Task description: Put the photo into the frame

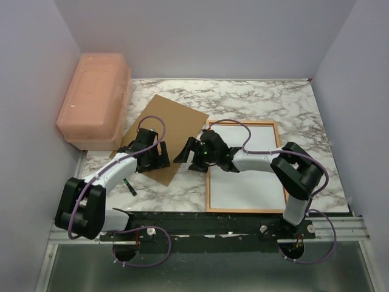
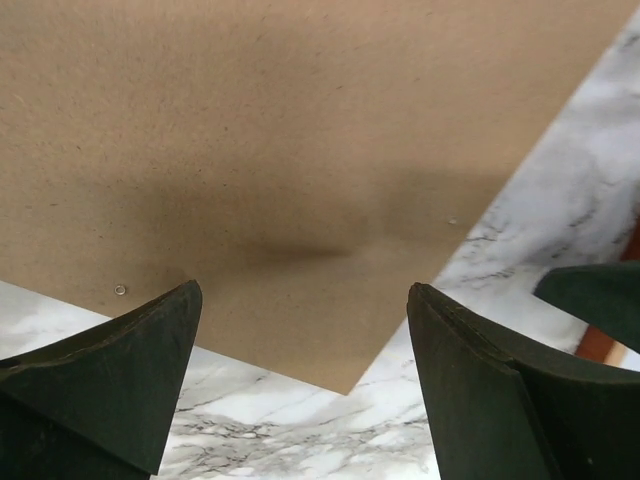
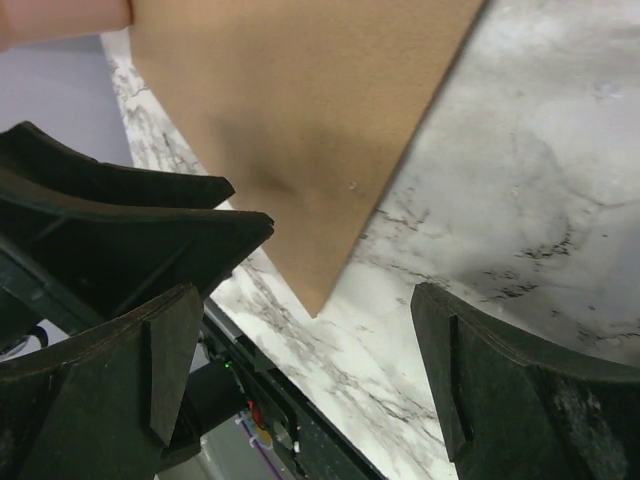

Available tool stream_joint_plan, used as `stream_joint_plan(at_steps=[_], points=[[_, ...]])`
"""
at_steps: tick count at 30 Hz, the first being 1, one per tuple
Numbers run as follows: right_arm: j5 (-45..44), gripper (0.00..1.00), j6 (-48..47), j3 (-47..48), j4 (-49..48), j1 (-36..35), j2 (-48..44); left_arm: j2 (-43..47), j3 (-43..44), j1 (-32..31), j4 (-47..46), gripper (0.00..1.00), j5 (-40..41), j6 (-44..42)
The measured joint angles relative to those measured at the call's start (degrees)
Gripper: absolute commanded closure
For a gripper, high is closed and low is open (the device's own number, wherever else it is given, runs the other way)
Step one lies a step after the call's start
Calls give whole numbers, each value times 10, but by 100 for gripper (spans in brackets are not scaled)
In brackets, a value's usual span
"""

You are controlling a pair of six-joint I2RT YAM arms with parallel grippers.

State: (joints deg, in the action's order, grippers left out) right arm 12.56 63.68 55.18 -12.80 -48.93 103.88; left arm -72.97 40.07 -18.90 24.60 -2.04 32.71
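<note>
L hand (image 2: 303, 290), R hand (image 3: 305, 290) open nr board (image 1: 167, 118)

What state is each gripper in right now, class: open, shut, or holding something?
Left gripper: open, empty, over the brown backing board.
Right gripper: open, holding nothing.

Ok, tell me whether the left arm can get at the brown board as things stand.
Probably yes. The left end effector hangs open right over the near corner of the board, and nothing lies on the board there. The right end effector, also open, crowds the same corner, so the two could clash.
</note>
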Motion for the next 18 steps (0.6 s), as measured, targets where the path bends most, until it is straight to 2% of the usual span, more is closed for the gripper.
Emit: stream_joint_plan(at_steps=[4,10,18], points=[[-17,6,5,4,24,0,4,-48,1,3,-5,15,-5,9],[-40,6,8,7,54,9,0,-65,21,7,0,15,-43,10],[-68,5,3,7,94,20,-56,-106,38,4,-31,15,-116,30]])
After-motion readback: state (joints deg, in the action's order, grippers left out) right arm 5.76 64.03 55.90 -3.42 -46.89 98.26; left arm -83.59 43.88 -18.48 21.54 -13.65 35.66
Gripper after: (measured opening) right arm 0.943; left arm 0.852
